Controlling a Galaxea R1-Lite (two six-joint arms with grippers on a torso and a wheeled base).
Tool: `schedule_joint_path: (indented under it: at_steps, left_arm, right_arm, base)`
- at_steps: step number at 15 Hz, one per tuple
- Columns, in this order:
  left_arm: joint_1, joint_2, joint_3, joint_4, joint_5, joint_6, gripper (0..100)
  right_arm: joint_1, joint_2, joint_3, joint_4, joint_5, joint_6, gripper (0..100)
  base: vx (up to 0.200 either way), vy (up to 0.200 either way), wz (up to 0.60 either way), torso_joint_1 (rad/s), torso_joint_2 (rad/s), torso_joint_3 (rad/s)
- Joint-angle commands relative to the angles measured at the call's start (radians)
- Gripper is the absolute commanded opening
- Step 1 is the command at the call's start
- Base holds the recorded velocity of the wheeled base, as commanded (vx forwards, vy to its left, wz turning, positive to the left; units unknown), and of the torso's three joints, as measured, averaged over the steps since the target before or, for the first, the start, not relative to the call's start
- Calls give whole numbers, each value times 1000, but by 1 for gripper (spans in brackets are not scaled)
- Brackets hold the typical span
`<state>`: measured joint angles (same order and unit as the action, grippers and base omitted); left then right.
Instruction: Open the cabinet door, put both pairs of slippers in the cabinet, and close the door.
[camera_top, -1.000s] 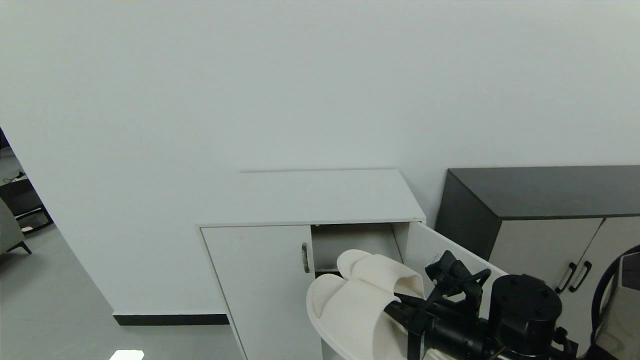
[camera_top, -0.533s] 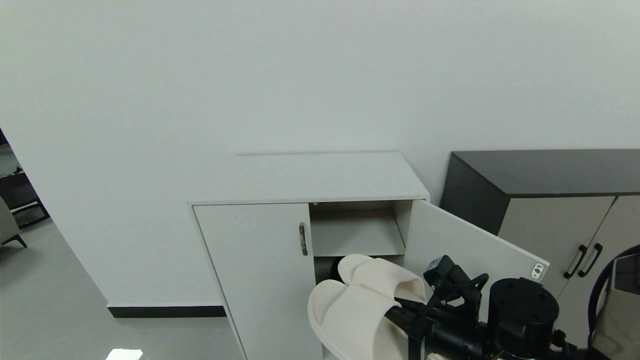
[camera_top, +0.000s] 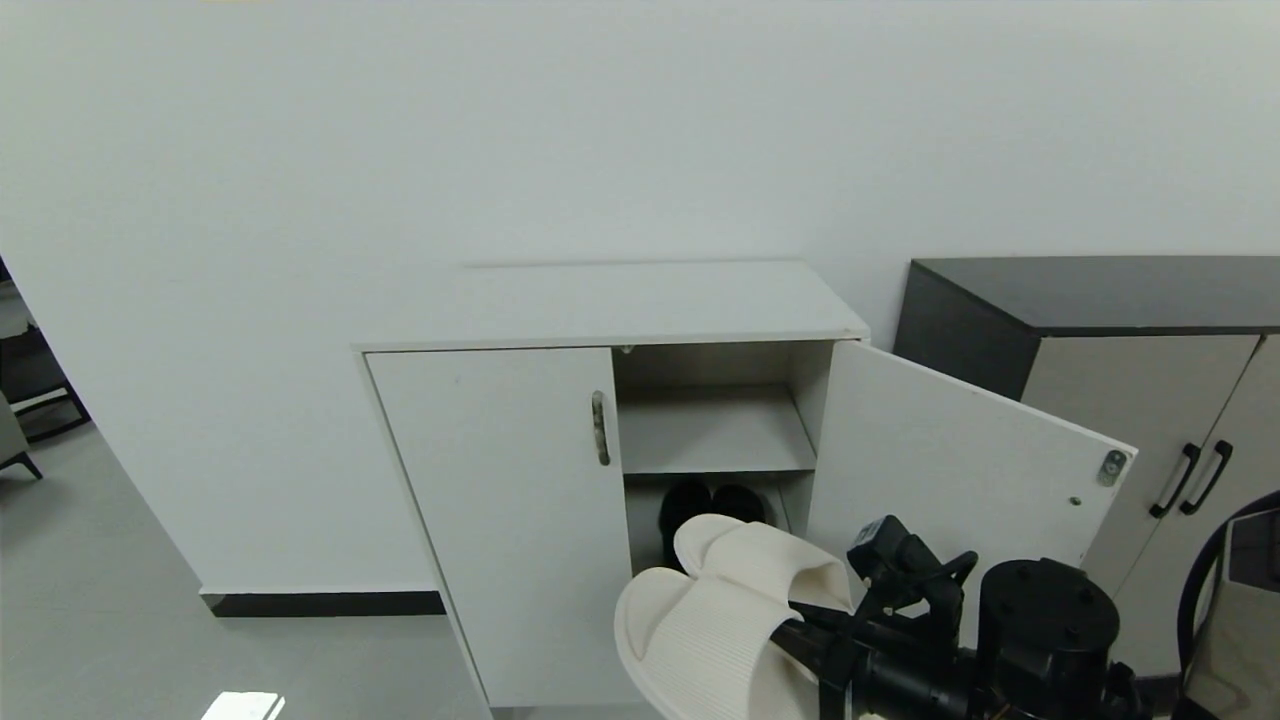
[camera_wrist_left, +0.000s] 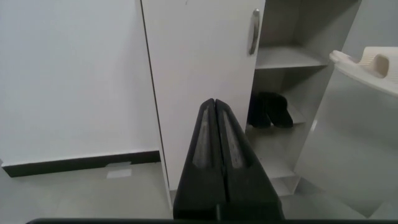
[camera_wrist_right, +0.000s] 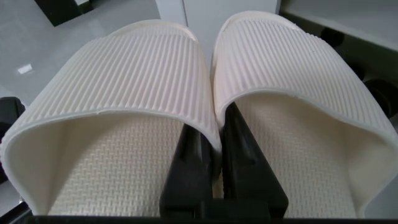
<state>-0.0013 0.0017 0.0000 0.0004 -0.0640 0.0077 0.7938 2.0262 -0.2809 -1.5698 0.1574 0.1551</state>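
Note:
The white cabinet (camera_top: 610, 300) stands against the wall, its right door (camera_top: 950, 450) swung open and its left door (camera_top: 500, 500) closed. A black pair of slippers (camera_top: 712, 503) sits on the lower shelf, also visible as the black slippers (camera_wrist_left: 270, 109) from the left wrist. My right gripper (camera_wrist_right: 211, 146) is shut on the inner edges of a cream pair of slippers (camera_wrist_right: 205, 106), held side by side in front of the opening; the cream slippers (camera_top: 730, 610) hang just below the open compartment. My left gripper (camera_wrist_left: 214, 134) is shut and empty, facing the closed left door.
A dark-topped sideboard (camera_top: 1100, 300) with black handles stands right of the open door. The upper shelf (camera_top: 712, 435) is bare. Grey floor (camera_top: 150, 640) spreads to the left, with chair legs at the far left edge.
The head view has shifted so the cabinet sits higher and shows more of its inside, including the black slippers. The cream slippers stay in my right gripper.

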Motion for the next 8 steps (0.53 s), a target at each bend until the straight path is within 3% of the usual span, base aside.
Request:
schedule_joint_path:
  at_steps: [1,8]
  left_arm:
    - [1,1,0,0,0,0,0]
    - [0,1,0,0,0,0,0]
  right_arm:
    - [1,0,2,-1,1,0,0]
    - [2,0,17,-1,28,-3,0]
  base:
    - [0,0,0,-207,491,295]
    - [0,0,0,-184,472,287]
